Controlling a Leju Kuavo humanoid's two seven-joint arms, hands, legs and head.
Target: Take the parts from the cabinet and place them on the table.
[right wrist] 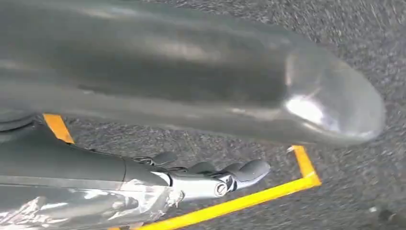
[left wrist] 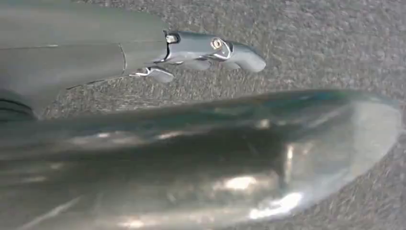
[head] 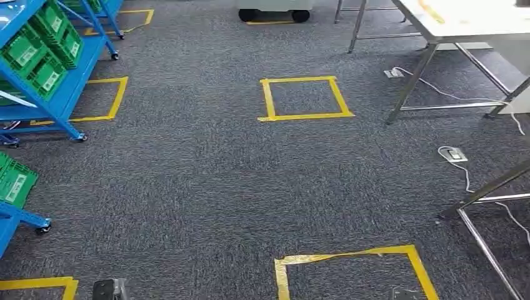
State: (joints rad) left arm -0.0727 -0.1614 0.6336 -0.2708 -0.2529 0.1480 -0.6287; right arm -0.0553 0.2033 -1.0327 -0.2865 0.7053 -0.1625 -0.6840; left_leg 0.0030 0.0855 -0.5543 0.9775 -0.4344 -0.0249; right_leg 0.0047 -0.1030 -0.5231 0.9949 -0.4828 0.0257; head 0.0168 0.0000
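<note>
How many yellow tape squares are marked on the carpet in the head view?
6: middle square, near-right one, near-left corner piece, one under the blue rack, two at the far edge, partly cut off.

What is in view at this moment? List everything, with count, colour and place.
Shelving: one unit, blue on castors, far left; a second blue frame nearer on the left.
Bins: several, green with white labels, on the shelving; one on the nearer frame.
Tape squares: yellow, on the grey carpet; one ahead at centre, one near at lower right, others beside the shelving.
Table: one, white top, metal legs, upper right.
Floor sockets: two, grey, with white cables, right.
Left hand: fingers extended, holding nothing, over carpet.
Right hand: fingers extended, holding nothing, over yellow tape.
</note>
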